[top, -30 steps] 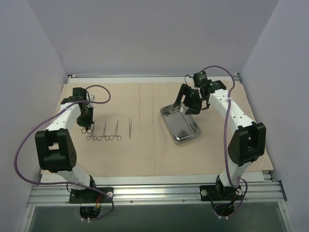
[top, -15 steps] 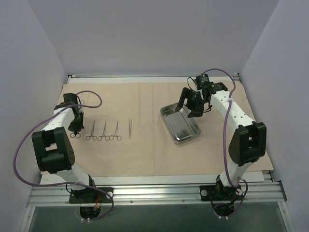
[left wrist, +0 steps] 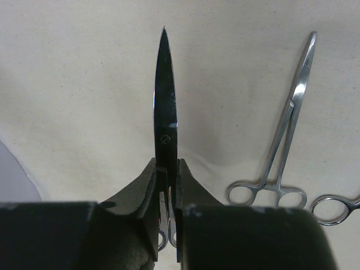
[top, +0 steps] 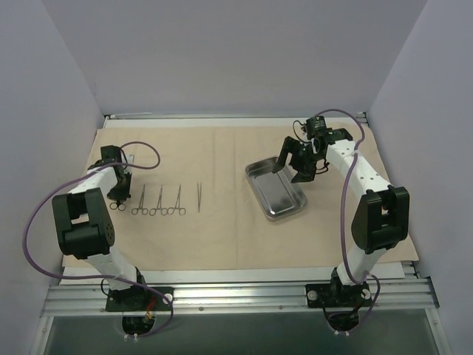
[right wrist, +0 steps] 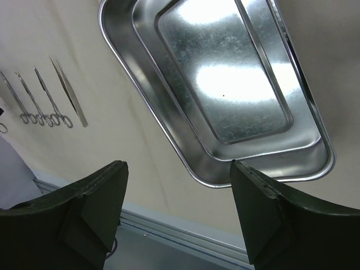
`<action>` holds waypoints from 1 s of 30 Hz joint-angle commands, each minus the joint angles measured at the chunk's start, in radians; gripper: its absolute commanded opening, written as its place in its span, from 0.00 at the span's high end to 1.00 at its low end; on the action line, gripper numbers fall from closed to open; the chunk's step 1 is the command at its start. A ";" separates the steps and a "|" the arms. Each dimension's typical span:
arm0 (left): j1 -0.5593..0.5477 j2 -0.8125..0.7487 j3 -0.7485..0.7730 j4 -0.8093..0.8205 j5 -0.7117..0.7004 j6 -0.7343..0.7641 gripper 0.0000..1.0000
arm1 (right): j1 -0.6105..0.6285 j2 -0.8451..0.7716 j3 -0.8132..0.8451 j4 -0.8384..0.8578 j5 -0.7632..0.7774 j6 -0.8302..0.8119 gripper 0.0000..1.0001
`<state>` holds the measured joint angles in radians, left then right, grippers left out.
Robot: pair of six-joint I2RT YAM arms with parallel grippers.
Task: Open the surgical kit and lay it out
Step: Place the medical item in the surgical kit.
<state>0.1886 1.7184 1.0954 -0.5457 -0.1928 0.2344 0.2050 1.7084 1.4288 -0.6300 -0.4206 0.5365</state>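
The beige wrapping cloth lies spread flat over the table. The steel tray sits on it right of centre; it also shows in the right wrist view, with nothing in it. My left gripper is shut on a ring-handled instrument with a pointed blade, held low over the cloth at the far left. Three ring-handled forceps and tweezers lie in a row to its right; one forceps shows in the left wrist view. My right gripper is open, above the tray's far end.
The table's metal front rail runs along the near edge. Grey walls enclose the left, right and back sides. Purple cables loop from both arms.
My left gripper has moved left and toward the near edge with the pointed instrument, from above the row of forceps to the left end of it. My right gripper has come down slightly.
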 commanded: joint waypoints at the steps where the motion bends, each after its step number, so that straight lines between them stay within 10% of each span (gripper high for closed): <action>1: 0.003 0.003 -0.003 0.043 0.023 0.023 0.98 | -0.019 -0.043 -0.011 -0.016 -0.018 -0.018 0.26; 30: 0.006 0.076 0.020 0.066 0.035 0.022 0.83 | -0.021 -0.004 -0.001 0.000 -0.043 -0.006 0.26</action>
<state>0.1886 1.7691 1.0790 -0.5041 -0.1486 0.2466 0.1886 1.7088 1.4258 -0.6197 -0.4496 0.5297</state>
